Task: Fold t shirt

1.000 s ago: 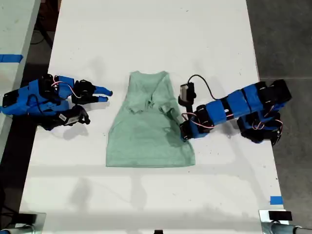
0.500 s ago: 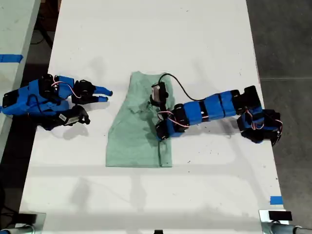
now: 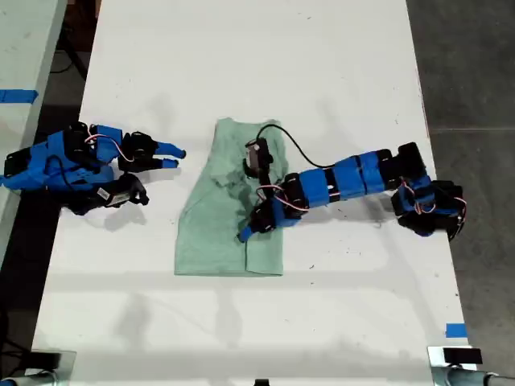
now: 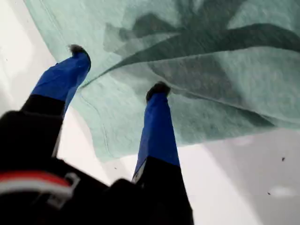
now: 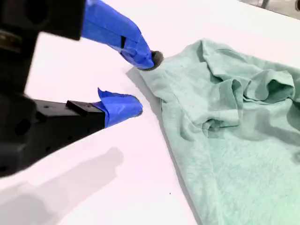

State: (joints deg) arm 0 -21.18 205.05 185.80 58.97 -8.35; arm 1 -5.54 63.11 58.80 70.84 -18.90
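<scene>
The small pale mint-green knit t shirt point(image 3: 229, 213) lies flat in the middle of the white table point(image 3: 257, 64), its edge on the exterior view's right folded over onto the body. My first gripper point(image 3: 251, 227) hovers above that folded flap, blue fingers point(image 4: 157, 129) spread apart with nothing visibly held, though contact is hard to judge. My second gripper point(image 3: 173, 157) rests open beside the shirt's neck end on the exterior view's left, one fingertip point(image 5: 152, 60) touching its edge.
</scene>
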